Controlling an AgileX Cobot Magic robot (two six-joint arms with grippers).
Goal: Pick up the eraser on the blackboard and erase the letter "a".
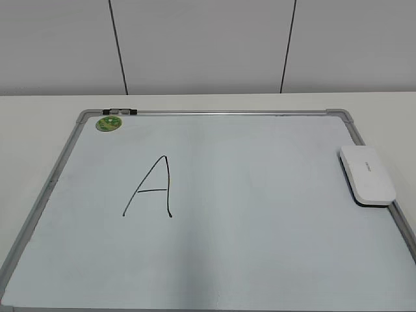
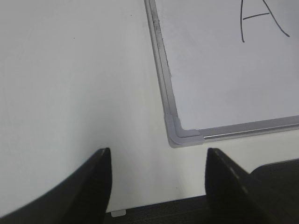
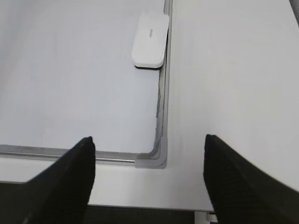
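Note:
The white eraser [image 1: 367, 175] lies on the right edge of the whiteboard [image 1: 260, 221], over its grey frame. It also shows in the right wrist view [image 3: 150, 40], far ahead of my right gripper [image 3: 149, 149], which is open and empty above the board's near right corner. My left gripper [image 2: 158, 161] is open and empty over the table beside the board's near left corner [image 2: 184, 133]. No small lowercase "a" shows in any view. A large black capital "A" [image 1: 153, 188] is drawn left of the board's middle; part of it shows in the left wrist view [image 2: 261, 18].
A round green magnet [image 1: 108, 123] sits at the board's far left corner, next to a small dark clip [image 1: 120, 112] on the top frame. The board lies on a white table [image 1: 39, 130] in front of a grey panelled wall.

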